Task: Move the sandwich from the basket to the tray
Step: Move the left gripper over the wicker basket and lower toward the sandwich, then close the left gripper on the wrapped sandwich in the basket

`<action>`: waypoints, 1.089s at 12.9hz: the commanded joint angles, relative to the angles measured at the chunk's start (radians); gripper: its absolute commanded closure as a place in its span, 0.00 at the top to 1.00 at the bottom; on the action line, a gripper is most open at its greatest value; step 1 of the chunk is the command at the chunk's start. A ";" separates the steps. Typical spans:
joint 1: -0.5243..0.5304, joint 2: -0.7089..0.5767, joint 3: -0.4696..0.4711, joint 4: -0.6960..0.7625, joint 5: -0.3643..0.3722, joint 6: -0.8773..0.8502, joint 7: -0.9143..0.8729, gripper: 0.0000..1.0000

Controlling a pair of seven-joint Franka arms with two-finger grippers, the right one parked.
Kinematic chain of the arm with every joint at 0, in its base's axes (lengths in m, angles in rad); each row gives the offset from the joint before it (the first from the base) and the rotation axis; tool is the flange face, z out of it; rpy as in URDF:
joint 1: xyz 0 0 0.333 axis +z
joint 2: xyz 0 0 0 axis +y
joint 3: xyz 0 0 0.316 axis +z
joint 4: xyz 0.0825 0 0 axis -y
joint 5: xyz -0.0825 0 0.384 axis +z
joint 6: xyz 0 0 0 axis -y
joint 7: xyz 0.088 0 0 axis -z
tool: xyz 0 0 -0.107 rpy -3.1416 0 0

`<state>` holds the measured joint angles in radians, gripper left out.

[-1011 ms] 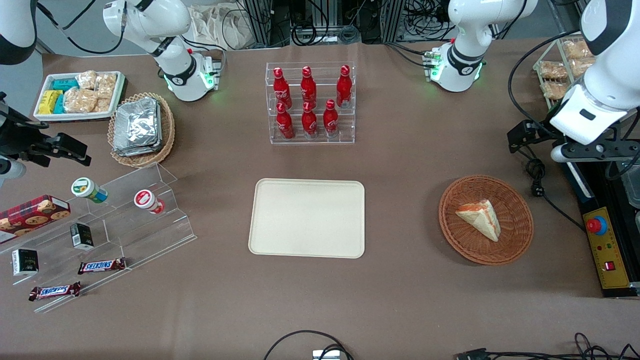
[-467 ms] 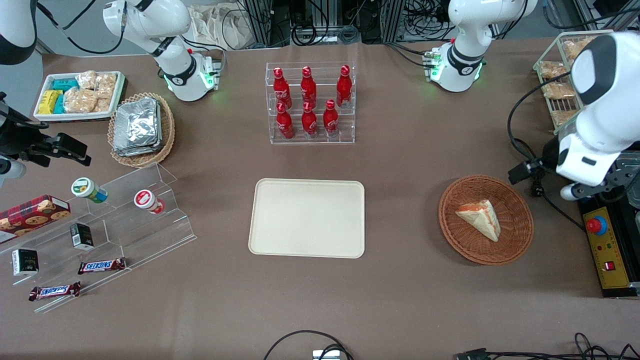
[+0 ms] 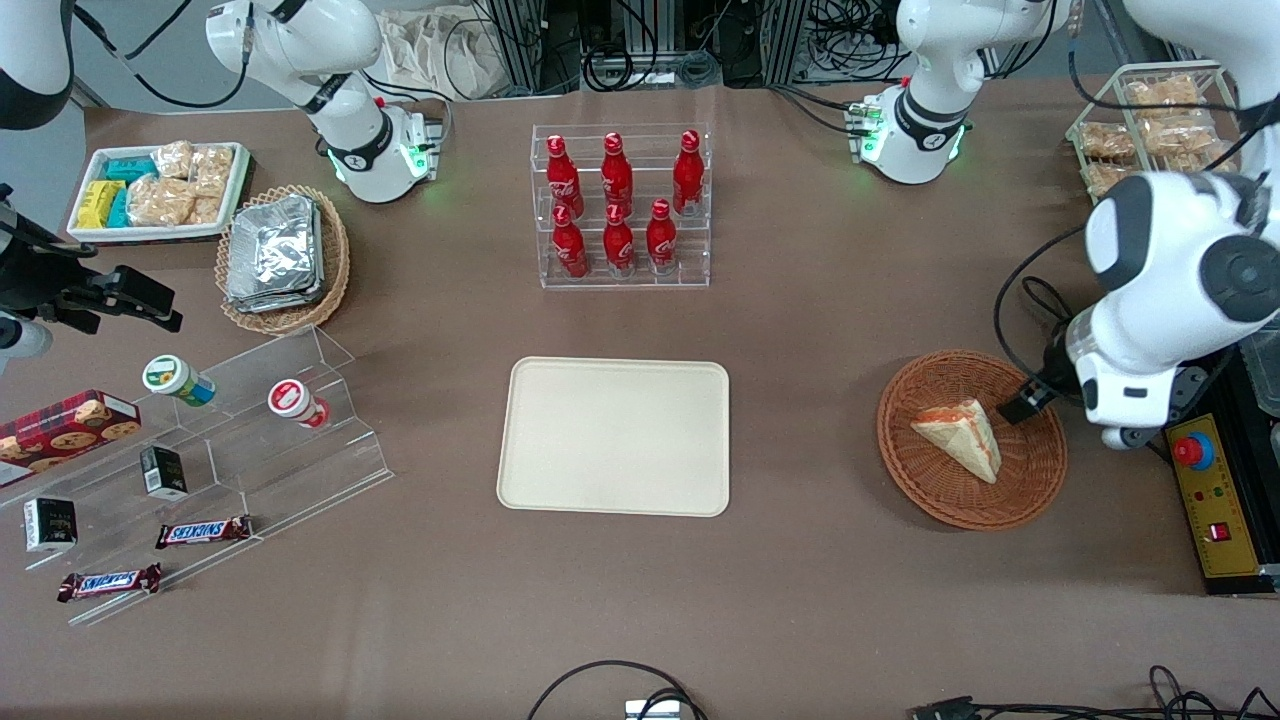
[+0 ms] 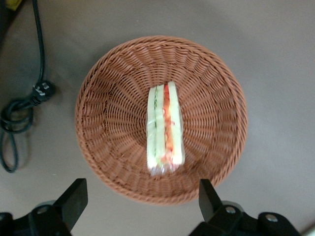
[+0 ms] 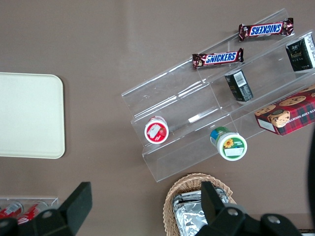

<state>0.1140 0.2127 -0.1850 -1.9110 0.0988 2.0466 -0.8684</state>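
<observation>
A: Two things first. Found the tray (image 3: 615,437) bare and well apart from the basket (image 3: 935,500), toward the parked arm's end of the table?

B: Yes. Saw the sandwich (image 3: 960,438) lying in the basket, about the middle of its floor, cut face with the red and green filling turned up.

A: And the gripper (image 4: 140,194)?

B: Hung above the basket's rim on the working arm's side, holding nothing. Had its fingers (image 4: 74,199) spread wide apart, wider than the sandwich's thickness.

A: Which way from it to the sandwich?

B: Inward from that rim, toward the basket's middle, and lower. Judged the long axis to run square to the line between the two fingers, so closing would pinch across the bread faces. Needed a short advance over the basket's middle, then a descent, or so reckoned.

A: Changed from a second ago?

B: Had stood well apart from the basket then, farther from the front camera; came in until the hand overlapped the basket's edge. Left sandwich, basket and tray where they were.
</observation>
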 commanded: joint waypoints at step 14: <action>-0.025 0.191 -0.001 -0.074 0.045 0.259 -0.253 0.00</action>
<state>0.0973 0.4158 -0.1878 -1.9800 0.1230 2.2952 -1.0959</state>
